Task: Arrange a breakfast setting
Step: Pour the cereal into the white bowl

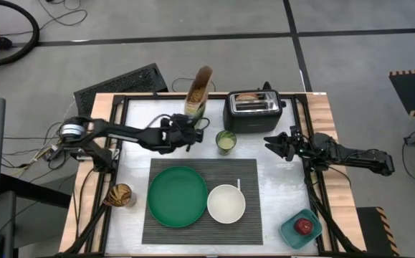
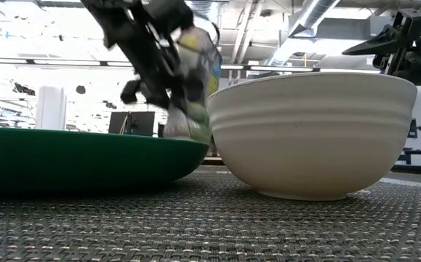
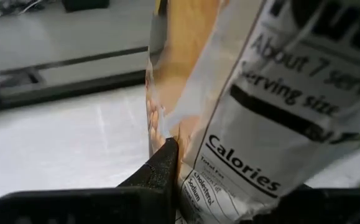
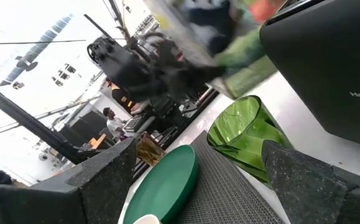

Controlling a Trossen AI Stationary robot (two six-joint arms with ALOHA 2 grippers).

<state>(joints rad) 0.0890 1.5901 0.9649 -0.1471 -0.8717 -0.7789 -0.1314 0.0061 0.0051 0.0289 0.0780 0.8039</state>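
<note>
One ribbed dark placemat [image 1: 201,202] at counter [image 1: 275,183] centre; on it one round green plate [image 1: 177,196], one smaller white bowl [image 1: 226,203] touching plate.
One spoon [image 1: 238,185] behind bowl.
One apple [image 1: 304,226] in teal container [image 1: 291,233] right of placemat.
Left gripper [image 1: 193,129] behind placemat, jaws clenched on cereal bag [image 1: 198,92].
Right gripper [image 1: 272,142] right of green cup [image 1: 226,141], jaws apart, holding nothing.

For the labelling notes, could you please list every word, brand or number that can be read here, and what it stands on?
"About 7 serv…", cut off: cereal bag, clamped in the left gripper.
"Serving size": same bag.
"Calories": same bag.
"Total Fat", "Sodium": small print below, only partly readable.
"Hamil…", cut off at the picture's edge: black toaster.
Large dark letters at the bag's top: cropped, unreadable.
</note>
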